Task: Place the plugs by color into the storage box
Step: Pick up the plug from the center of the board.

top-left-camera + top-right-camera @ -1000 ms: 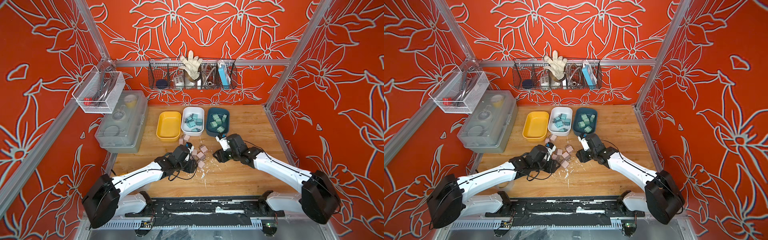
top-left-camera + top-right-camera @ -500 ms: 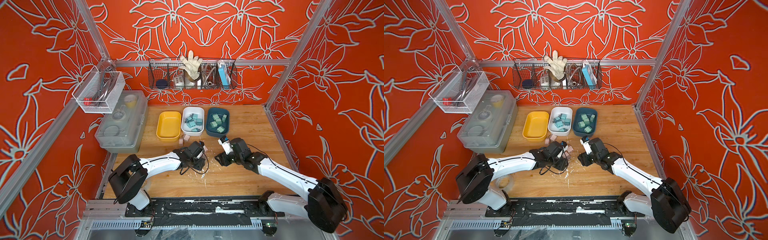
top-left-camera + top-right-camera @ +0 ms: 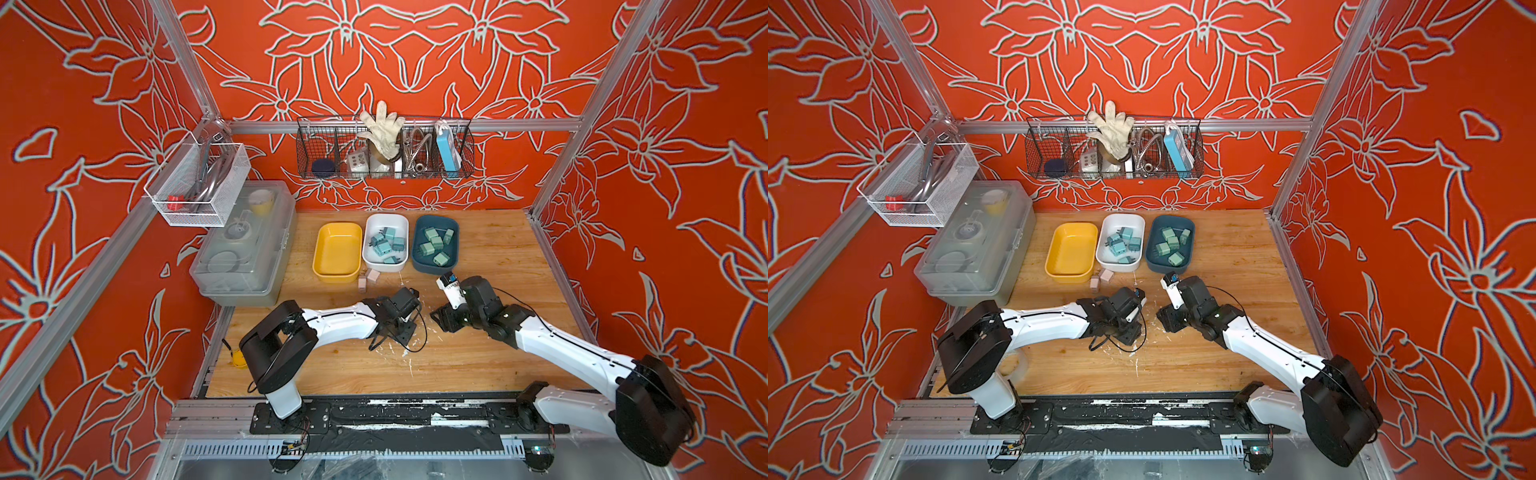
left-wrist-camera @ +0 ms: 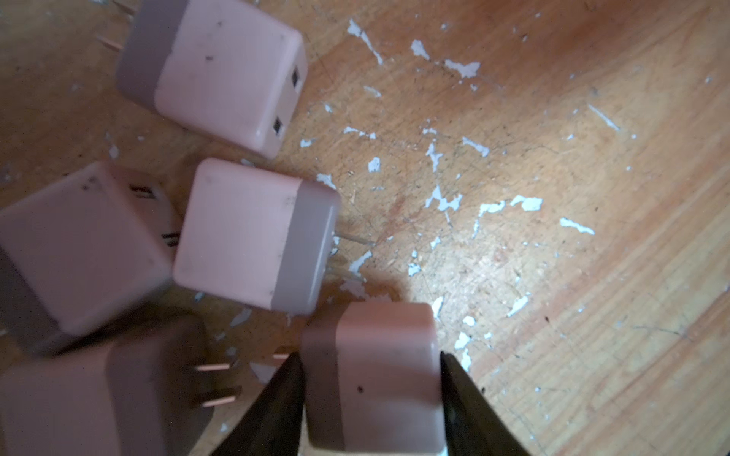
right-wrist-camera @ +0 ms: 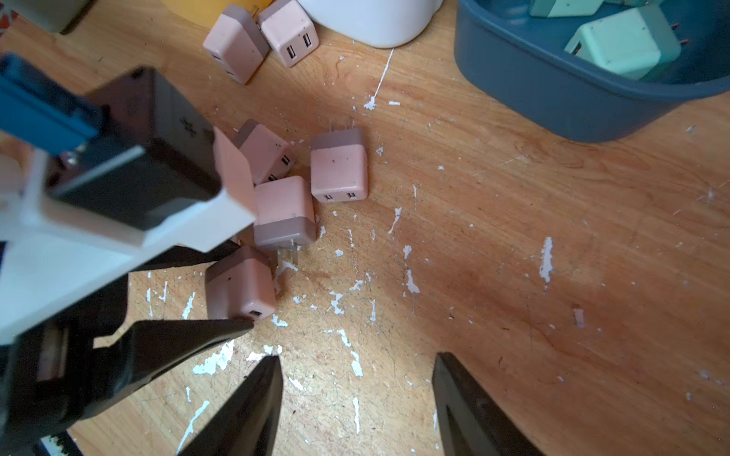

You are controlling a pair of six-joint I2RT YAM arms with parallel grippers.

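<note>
Several pink plugs (image 4: 253, 233) lie loose on the wooden table. My left gripper (image 4: 369, 355) is closing on one pink plug (image 4: 371, 379), a finger at each side; in the right wrist view this plug (image 5: 241, 284) rests on the table. My right gripper (image 5: 357, 357) hangs open and empty over bare wood, just right of the cluster in a top view (image 3: 440, 320). Two more pink plugs (image 3: 368, 279) lie by the empty yellow tray (image 3: 318, 249). The white tray (image 3: 368, 241) holds blue plugs (image 3: 384, 245). The dark blue tray (image 3: 456, 245) holds green plugs (image 3: 434, 245).
A translucent lidded box (image 3: 245, 245) stands at the table's left edge under a white mesh basket (image 3: 199, 183). A black wire basket (image 3: 384, 149) with a glove hangs on the back wall. White paint flecks (image 5: 547, 256) speckle the wood.
My left arm has swung right over the pink cluster, and its jaws have narrowed around one pink plug. The right gripper has shifted slightly and stayed open.
</note>
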